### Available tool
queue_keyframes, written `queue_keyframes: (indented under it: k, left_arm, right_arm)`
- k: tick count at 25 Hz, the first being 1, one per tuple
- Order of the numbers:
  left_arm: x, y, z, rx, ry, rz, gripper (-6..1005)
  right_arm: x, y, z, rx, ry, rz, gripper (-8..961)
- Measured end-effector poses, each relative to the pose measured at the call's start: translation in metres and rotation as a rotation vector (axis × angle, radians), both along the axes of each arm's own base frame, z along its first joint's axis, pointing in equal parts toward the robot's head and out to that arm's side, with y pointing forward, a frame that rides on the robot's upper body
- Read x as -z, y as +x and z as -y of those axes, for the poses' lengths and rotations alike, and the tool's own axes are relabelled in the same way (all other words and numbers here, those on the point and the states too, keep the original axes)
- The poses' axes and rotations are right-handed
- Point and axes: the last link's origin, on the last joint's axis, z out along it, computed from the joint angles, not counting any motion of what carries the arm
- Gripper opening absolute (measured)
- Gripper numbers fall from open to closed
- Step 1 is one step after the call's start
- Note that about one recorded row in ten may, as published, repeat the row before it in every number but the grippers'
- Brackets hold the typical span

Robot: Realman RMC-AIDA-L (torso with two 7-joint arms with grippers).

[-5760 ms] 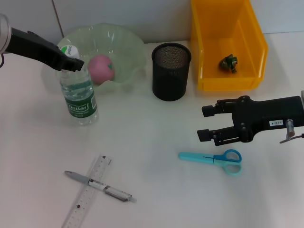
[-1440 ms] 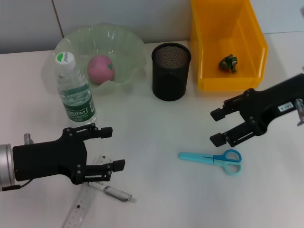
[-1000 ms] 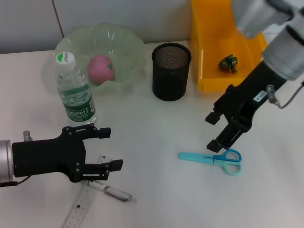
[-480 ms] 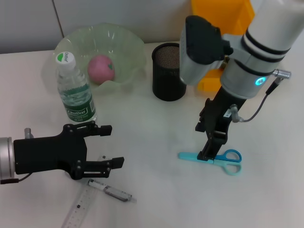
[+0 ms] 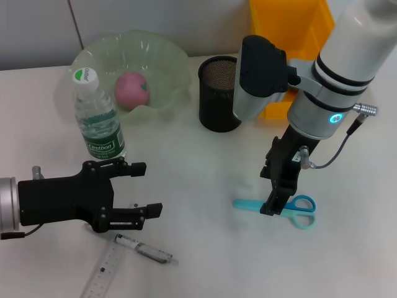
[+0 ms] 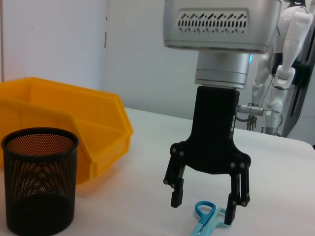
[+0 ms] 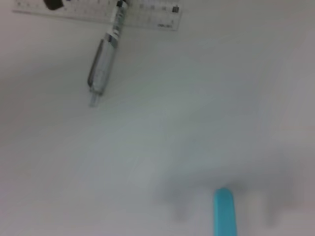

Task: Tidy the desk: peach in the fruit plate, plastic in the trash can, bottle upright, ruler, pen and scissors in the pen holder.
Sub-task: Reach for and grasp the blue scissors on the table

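Scissors step: right pincer [image 6: 205, 210], spread, straddles light-blue plastic scissors [image 5: 277, 207] lying flat on white desk [image 5: 205, 161]. Next: pinch shut, lift, carry to black mesh pen holder [image 5: 218, 94]. Left pincer [image 5: 142, 189] spread, idle.

The desk [image 5: 205, 261] is plain, white and flat. It has a smooth top with soft grey shadows on it. Behind the desk is a pale grey wall [image 5: 186, 25]. A thin dark line [image 5: 75, 25] runs down that wall, like a gap between two panels. In the left wrist view the wall [image 6: 54, 39] past the desk looks white, and it has a thin upright line [image 6: 106, 44] too. The light is even and bright, like indoor lamps.
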Motion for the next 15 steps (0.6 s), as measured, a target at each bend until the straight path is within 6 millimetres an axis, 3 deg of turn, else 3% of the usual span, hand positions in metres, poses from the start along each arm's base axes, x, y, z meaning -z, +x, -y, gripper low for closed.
queue_keyframes:
  k: [15]
  left_arm:
    - [0.0002,-0.0001,-0.0032,-0.021,0.004,-0.006,863]
  right_arm:
    - [0.0085,0.0041,0.0069,0.011,0.054,0.122,665]
